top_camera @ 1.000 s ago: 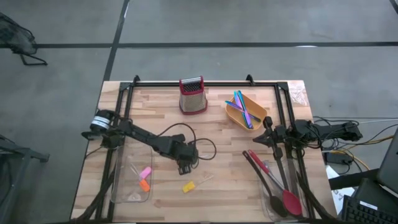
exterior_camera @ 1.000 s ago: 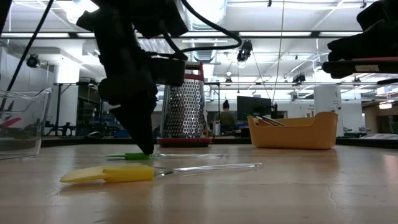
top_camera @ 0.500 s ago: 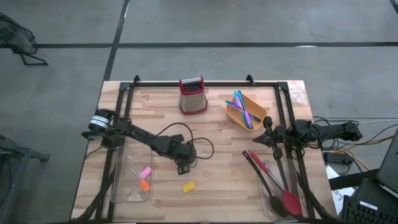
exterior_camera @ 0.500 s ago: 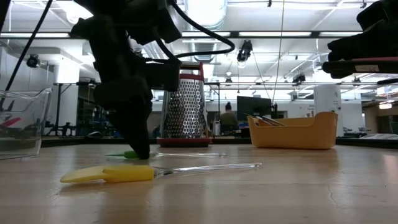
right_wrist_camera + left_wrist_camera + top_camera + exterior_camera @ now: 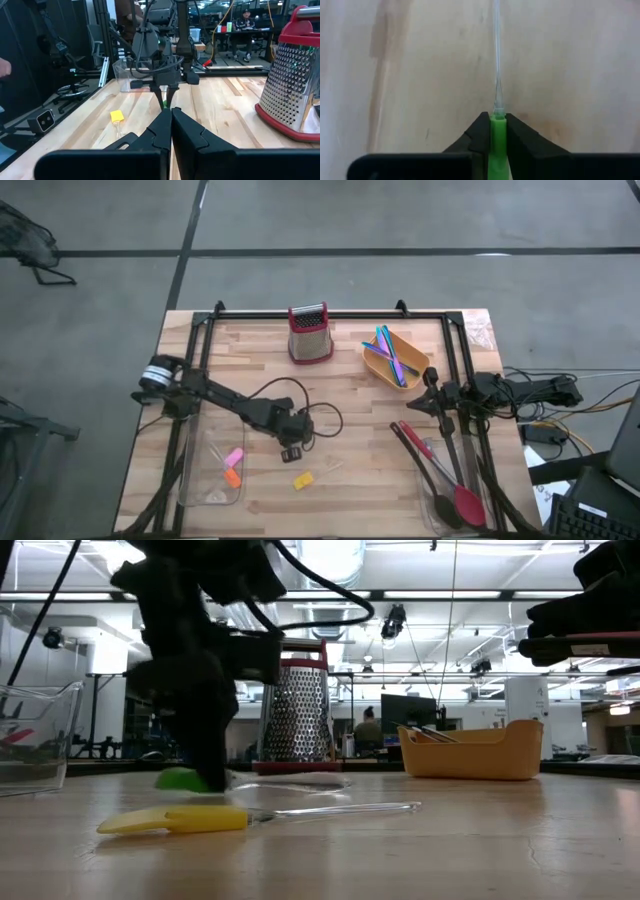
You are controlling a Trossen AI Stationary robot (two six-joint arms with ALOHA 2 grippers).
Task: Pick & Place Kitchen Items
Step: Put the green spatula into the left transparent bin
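A small green piece (image 5: pixel 497 131) with a thin clear handle (image 5: pixel 496 75) sits between the fingers of my left gripper (image 5: pixel 293 451), which is shut on it at the table's middle left. In the low view the green piece (image 5: pixel 181 780) shows beside the dark fingers. Just nearer, a yellow piece (image 5: pixel 302 479) with a clear handle lies flat on the wood. Pink (image 5: pixel 233 455) and orange (image 5: pixel 232 476) pieces lie in a clear bin (image 5: pixel 195 480). My right gripper (image 5: pixel 171 116) is shut on nothing and waits at the right. My left gripper pinches the green end (image 5: pixel 497 125) of the piece between its two fingers (image 5: pixel 481 131), coming from above and pointing down. The clear handle (image 5: pixel 300 780) sticks out level from the fingers toward the table's right. Whether the piece is clear of the wood I cannot tell.
A red box grater (image 5: pixel 310 332) stands at the far middle. An orange bowl (image 5: pixel 381 367) holding thin coloured sticks is at the far right. Long black spoons (image 5: pixel 432 470) and a red-headed spoon (image 5: pixel 468 502) lie at the near right. Open wood lies between the arms.
My left gripper has shut on the green piece's end and shifted slightly toward the table's left. The green piece now sits a little higher and farther left in the low view, its clear handle still pointing right.
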